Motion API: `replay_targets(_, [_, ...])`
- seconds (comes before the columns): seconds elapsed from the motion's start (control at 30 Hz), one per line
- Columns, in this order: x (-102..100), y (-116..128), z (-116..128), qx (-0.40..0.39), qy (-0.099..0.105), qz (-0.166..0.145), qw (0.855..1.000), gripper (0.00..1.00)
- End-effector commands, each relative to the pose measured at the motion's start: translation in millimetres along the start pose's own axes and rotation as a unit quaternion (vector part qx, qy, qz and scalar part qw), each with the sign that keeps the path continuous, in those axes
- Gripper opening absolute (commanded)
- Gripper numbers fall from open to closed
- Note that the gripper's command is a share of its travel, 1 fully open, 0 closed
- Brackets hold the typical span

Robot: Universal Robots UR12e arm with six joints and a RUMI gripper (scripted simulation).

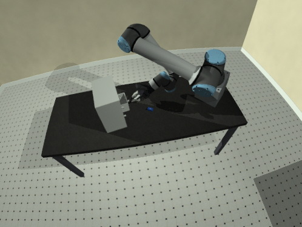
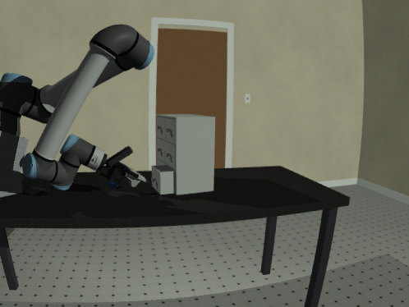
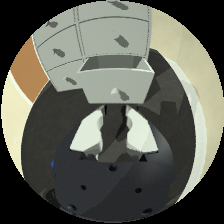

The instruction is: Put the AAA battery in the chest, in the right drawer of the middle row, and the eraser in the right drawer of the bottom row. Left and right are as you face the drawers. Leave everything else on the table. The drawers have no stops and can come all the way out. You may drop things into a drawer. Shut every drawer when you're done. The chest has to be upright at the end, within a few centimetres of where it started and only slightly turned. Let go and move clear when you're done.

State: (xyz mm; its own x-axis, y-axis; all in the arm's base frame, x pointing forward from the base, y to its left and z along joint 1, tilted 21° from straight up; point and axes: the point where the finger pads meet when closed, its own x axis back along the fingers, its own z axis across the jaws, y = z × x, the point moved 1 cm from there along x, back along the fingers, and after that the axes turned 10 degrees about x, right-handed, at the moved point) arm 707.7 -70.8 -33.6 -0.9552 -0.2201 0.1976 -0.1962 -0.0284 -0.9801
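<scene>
The grey chest (image 1: 109,104) stands upright on the black table, and it also shows in the side view (image 2: 190,152) and the wrist view (image 3: 95,35). Its right drawer in the bottom row (image 3: 117,82) is pulled partly out (image 2: 163,179) and looks empty. My gripper (image 3: 115,105) (image 1: 133,97) is low over the table, a short way in front of that drawer. Its fingers stand narrow and I see nothing held between them. A small blue object (image 1: 150,108) lies on the table beside my wrist, also at the left edge of the wrist view (image 3: 52,163). I cannot tell whether it is the eraser or the battery.
The other drawers of the chest are shut. My arm's base (image 1: 212,82) stands at the table's far right corner, and the forearm reaches over the table behind the gripper.
</scene>
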Motion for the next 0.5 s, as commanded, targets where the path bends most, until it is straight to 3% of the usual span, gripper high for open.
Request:
replay_targets(0.0, [-2.6, -1.9, 0.4, 0.0, 0.0, 0.0, 1.0, 0.2])
replay_targets(0.47, [-14.5, -8.7, 1.6, 0.0, 0.0, 0.0, 1.0, 0.2])
